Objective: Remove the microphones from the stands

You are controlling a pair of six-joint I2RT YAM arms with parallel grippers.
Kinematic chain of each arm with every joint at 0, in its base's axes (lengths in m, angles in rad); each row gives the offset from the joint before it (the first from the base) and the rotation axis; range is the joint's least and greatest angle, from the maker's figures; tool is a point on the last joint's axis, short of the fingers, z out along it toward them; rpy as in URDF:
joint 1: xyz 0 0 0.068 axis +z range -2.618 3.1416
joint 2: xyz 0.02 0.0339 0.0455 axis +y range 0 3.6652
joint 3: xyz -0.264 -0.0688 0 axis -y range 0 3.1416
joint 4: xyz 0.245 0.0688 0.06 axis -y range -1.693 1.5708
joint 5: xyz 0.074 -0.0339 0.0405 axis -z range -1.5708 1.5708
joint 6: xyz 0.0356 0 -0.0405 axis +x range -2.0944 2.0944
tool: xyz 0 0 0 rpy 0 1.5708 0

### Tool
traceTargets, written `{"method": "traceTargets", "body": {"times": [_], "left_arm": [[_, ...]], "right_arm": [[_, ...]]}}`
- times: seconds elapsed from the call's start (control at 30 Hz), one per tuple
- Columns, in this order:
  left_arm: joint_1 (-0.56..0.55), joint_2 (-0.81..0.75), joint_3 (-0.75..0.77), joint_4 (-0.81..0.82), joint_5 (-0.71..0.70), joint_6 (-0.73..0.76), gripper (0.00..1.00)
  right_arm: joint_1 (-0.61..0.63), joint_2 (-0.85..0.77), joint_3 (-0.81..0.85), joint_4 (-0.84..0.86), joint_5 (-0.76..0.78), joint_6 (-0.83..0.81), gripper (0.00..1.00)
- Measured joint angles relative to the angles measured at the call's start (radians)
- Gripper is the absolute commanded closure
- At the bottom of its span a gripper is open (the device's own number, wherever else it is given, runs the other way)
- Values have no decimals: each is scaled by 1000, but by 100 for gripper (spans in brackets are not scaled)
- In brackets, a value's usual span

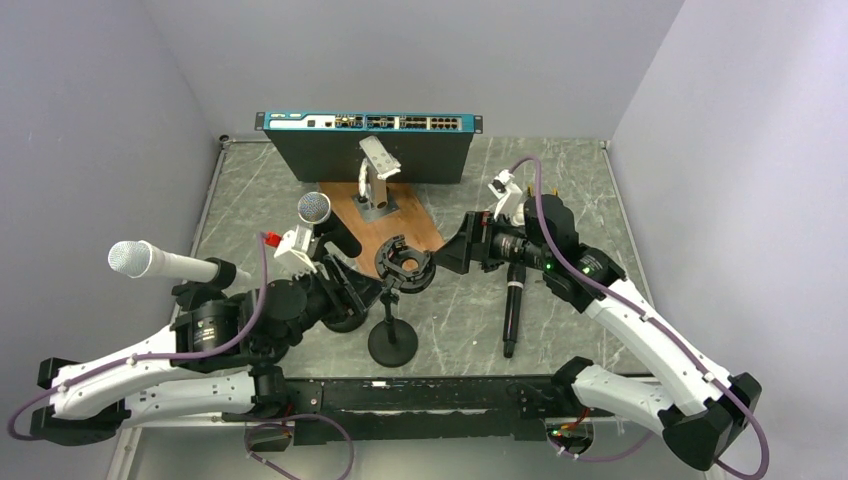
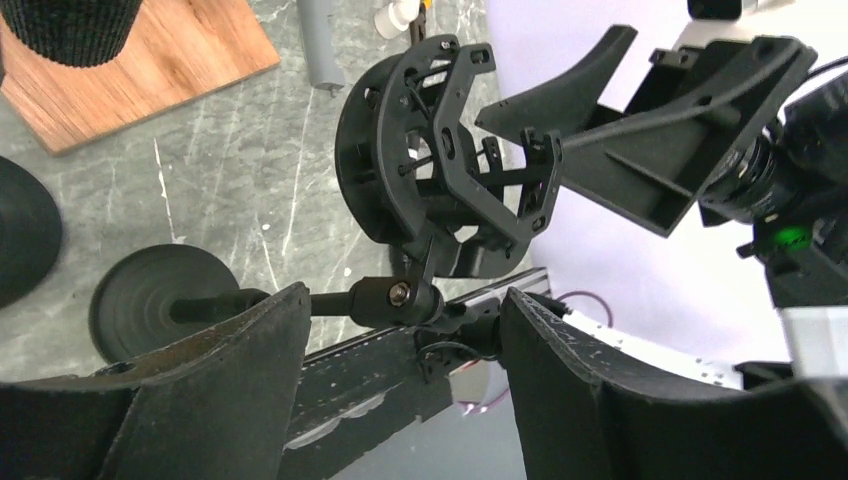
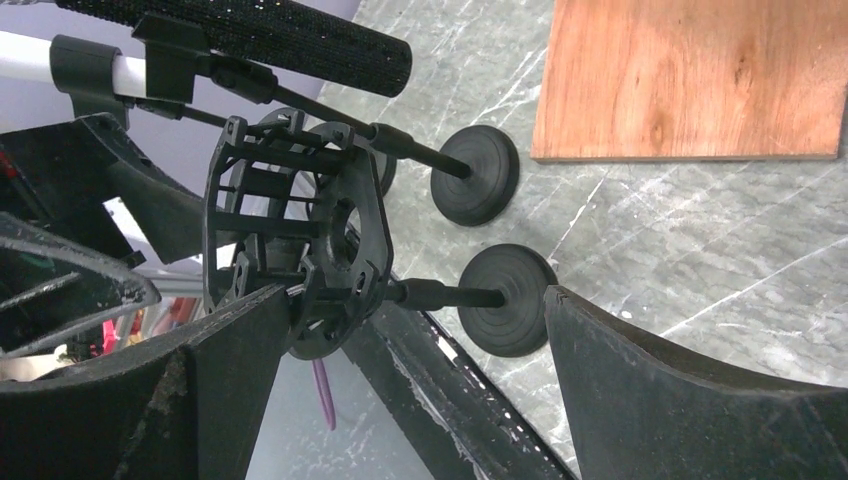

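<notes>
Left gripper [image 2: 405,300] straddles the black stand [image 2: 430,255] at its swivel joint [image 2: 392,293], its two dark fingers [image 2: 230,370] set apart with a gap showing on either side. The stand's open-framed shock mount [image 2: 400,170] rises from the joint, while its round base [image 2: 150,300] rests on the grey marbled table [image 2: 230,170], with a wooden board [image 2: 170,70] lying beyond. From the right, the right gripper [image 2: 553,78] points its spread fingers toward the mount, a green light [image 2: 790,238] glowing behind it.
</notes>
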Motion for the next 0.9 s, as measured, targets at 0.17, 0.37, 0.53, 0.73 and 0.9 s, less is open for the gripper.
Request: {"method": "traceTargets", "body": {"times": [0.17,0.37,0.53,0.73,0.9], "left_arm": [[0,-5,-9,-9,-24,-100,31],[0,13,-9,-19,-28,-159,32],[0,31,-10,-19,-28,-166,34],[0,62,-47,0,-22,-190,44],[0,42,-90,61,-12,-222,53]], "right_arm": [[0,-19,0,-1,7,-6,0],[0,-28,10,-21,42,-27,0],[-1,-32,12,-24,56,-31,0],[-1,-30,12,-24,55,-31,0],[-1,-28,13,-25,55,-37,0]]}}
